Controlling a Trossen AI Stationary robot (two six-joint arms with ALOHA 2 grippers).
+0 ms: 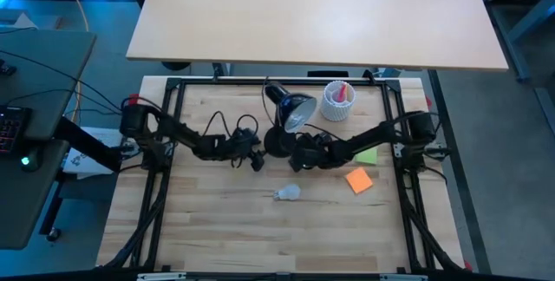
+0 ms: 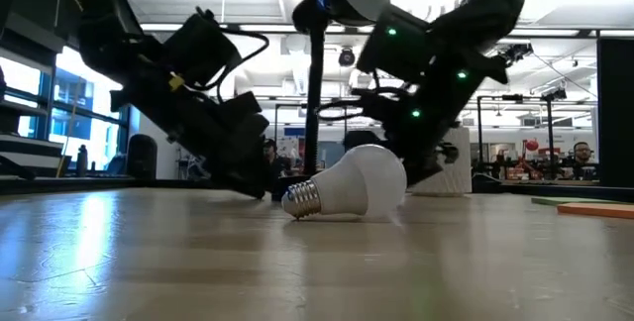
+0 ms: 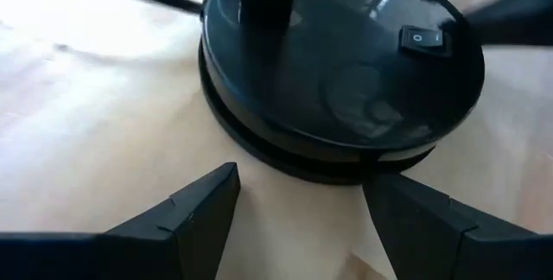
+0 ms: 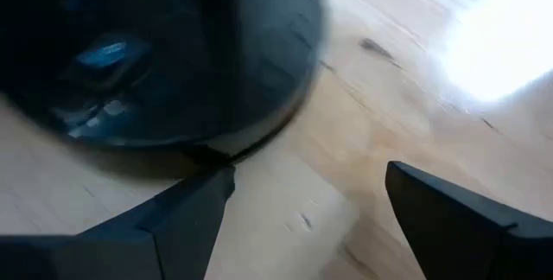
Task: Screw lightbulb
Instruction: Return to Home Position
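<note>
The white frosted lightbulb (image 1: 288, 193) lies on its side on the wooden table, near of the lamp, with its silvery screw base (image 2: 302, 199) toward the left. The black desk lamp stands on its round base (image 1: 277, 142), and its shade (image 1: 293, 110) tilts toward the near right. My left gripper (image 1: 257, 161) is open, low at the base's left side (image 3: 337, 73). My right gripper (image 1: 297, 161) is open, low at the base's right side (image 4: 155, 47). Neither gripper is at the bulb. My left gripper has one fingertip (image 3: 380, 189) right at the rim of the lamp's base (image 3: 359, 166); I cannot tell whether it touches. My right gripper has one fingertip (image 4: 216, 185) right at the rim of the base (image 4: 207, 150); I cannot tell whether it touches.
A white ribbed cup (image 1: 338, 101) stands at the far right of the lamp. An orange note (image 1: 358, 179) and a green note (image 1: 367, 155) lie to the right. The lamp's black cord (image 1: 227, 127) loops at the left. Bare wood lies near of the bulb.
</note>
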